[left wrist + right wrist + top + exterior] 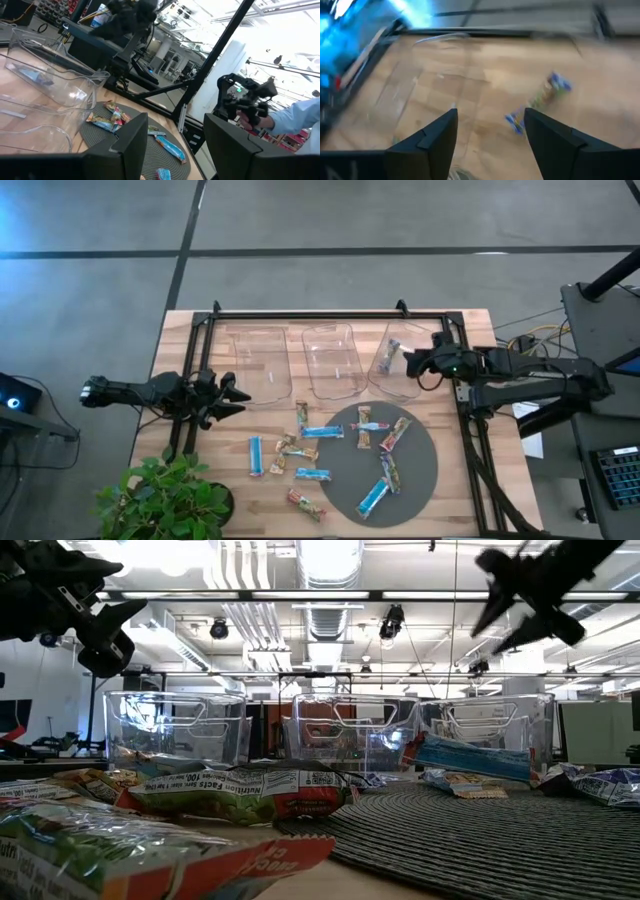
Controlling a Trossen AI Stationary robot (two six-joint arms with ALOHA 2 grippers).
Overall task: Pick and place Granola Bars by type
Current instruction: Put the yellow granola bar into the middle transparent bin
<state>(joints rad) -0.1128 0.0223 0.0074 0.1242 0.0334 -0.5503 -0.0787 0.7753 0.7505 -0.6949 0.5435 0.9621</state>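
The right end effector, fingers apart, hovers over the right bin, where one bar lies. The left end effector, fingers apart, waits near the left bin.

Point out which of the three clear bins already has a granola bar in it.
The rightmost bin, under the right tool. One multicoloured bar lies inside it; the middle bin and left bin hold nothing.

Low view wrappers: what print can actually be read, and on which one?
"Nutrition Facts": upside down on the green-and-red granola bar lying nearest the camera.
Partial letters on the red-edged bar in front: too blurred to read.
Blue bar by the right bin: print unreadable.
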